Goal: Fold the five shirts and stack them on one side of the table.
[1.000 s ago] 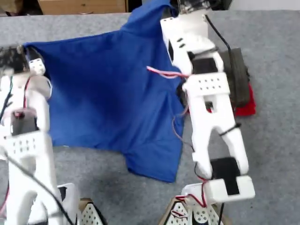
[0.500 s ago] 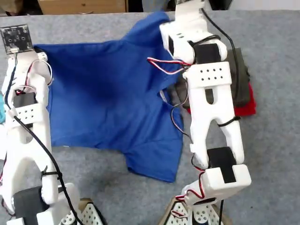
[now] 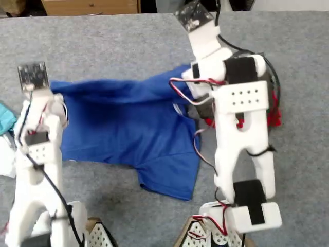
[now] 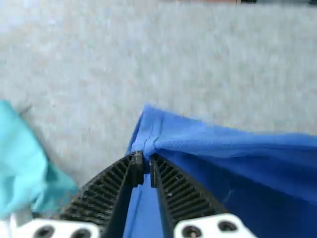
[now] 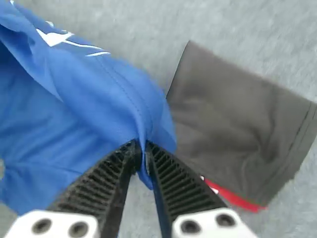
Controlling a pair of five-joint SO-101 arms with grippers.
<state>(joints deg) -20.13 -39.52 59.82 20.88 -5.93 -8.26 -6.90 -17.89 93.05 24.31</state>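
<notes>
Where it is pinched, the blue shirt (image 3: 123, 134) puckers.

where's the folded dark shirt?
Right wrist view: at the right of the table, the dark shirt sits atop the red shirt, beside the blue shirt in the right claw.

In the right wrist view the dark shirt (image 5: 237, 134) covers all but a thin strip of the red shirt (image 5: 230, 196), so we cannot tell how that one is folded. From above, the right arm (image 3: 241, 128) lies across both of them and across the near edge of the blue shirt (image 3: 123, 128), while the left arm (image 3: 38, 154) hides its opposite edge. The picture's edge cuts off the teal shirt (image 4: 22, 158), and the surface (image 4: 208, 64) beyond is blurred.
</notes>
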